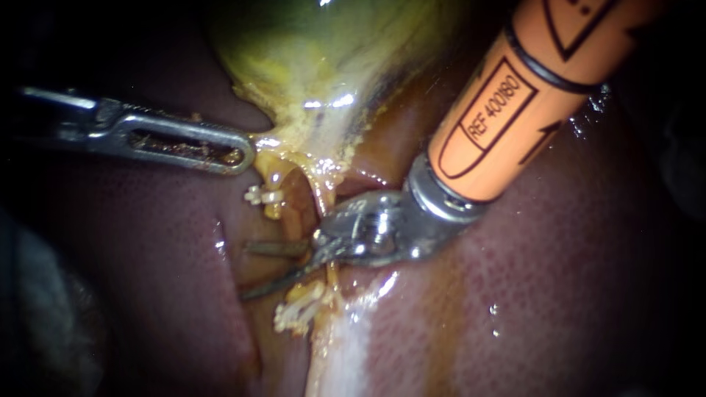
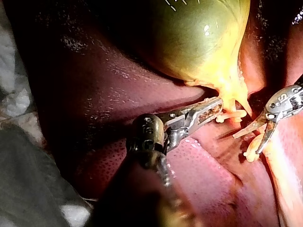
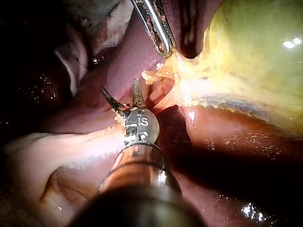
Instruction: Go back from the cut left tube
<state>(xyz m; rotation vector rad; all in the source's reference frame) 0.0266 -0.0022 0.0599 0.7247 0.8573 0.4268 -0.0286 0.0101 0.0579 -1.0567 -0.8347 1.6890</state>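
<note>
The yellow-green gallbladder (image 1: 331, 59) narrows into a yellow neck over the dark red liver (image 1: 551, 294). Below the neck runs the left tube (image 1: 292, 217), with a white clip (image 1: 263, 195) above and another white clip (image 1: 298, 312) below. My right instrument (image 1: 245, 270), on an orange shaft, has two thin blades standing open between the clips and beside the tube. The tube's cut ends lie apart, one at each clip. My left instrument (image 1: 246, 156) is shut on the edge of the gallbladder's neck. The left wrist view shows the same grip (image 2: 218, 105) and the open blades (image 2: 246, 144).
A second thin tube (image 1: 323, 198) runs down from the neck, just right of the first. A pale white strip of tissue (image 1: 346, 345) continues below the lower clip. White gauze (image 2: 12, 94) lies outside the liver, beside my left instrument's shaft.
</note>
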